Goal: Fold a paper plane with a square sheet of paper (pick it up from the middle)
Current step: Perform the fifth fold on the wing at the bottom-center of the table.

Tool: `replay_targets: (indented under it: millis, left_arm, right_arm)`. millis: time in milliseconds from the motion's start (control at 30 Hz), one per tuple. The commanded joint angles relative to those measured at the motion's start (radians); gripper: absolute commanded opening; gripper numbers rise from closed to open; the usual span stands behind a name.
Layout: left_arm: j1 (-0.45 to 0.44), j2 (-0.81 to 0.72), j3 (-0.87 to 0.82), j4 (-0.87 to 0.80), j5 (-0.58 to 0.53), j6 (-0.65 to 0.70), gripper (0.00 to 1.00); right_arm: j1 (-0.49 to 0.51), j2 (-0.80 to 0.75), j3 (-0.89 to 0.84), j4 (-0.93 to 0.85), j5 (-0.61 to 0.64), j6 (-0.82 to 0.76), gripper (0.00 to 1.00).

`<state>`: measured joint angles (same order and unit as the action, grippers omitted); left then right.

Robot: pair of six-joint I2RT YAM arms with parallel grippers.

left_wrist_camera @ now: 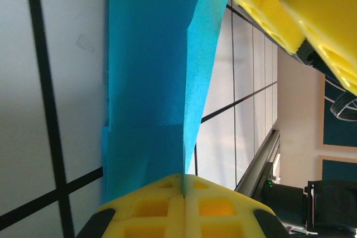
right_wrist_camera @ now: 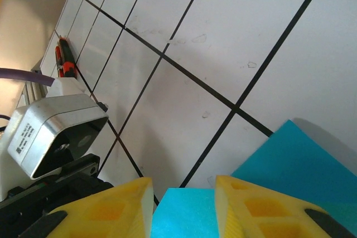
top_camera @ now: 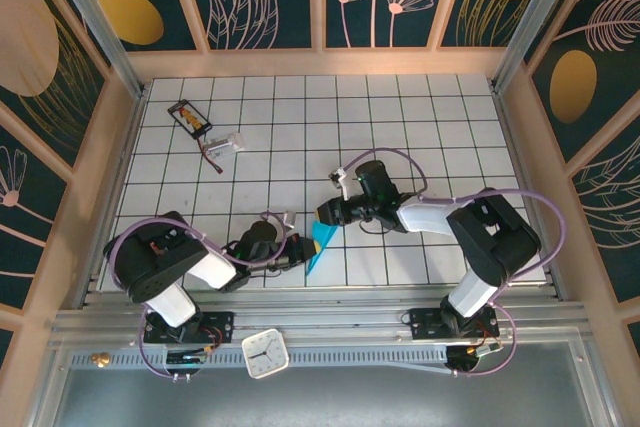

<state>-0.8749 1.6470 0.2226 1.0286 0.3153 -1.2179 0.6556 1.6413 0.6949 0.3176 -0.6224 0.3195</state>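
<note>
Dark panels painted with gold discs and pale flowers wall in a white tiled bench, with both arms bolted at its near edge. Each arm reaches toward the middle of the near rows, where the two meet over the teal-blue paper. It is already much narrower than a square: from above it reads as a slim sliver tapering to a point at its near end and lifted off the tiles at the far end. In the left wrist view the paper runs away as a long strip, with one flap standing up along a lengthwise crease and a cross fold near the grip. The left fingers are pressed together partway along it, the crease running straight into the seam between them. The right fingers stand apart, teal paper showing in the gap and beyond it; they do not look closed on it. My judgement is that the early folds are made and the sheet has been picked up, so the work is past halfway, while pressing the body flat and setting the wings seem to be left. Well apart at the far left lie a small black card with orange marks and a little clear part with wires; a white clock sits on the near rail.
</note>
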Motion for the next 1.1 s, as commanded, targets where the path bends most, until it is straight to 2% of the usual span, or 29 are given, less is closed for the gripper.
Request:
replay_targets:
  millis: [0, 1067]
  left_arm:
    - [0.011, 0.034, -0.013, 0.069, 0.019, -0.036, 0.00]
    - [0.021, 0.109, -0.048, 0.098, 0.007, -0.117, 0.00]
  right_arm:
    - [0.009, 0.020, -0.009, 0.034, 0.000, -0.013, 0.35]
    - [0.035, 0.115, 0.035, 0.023, -0.014, -0.020, 0.35]
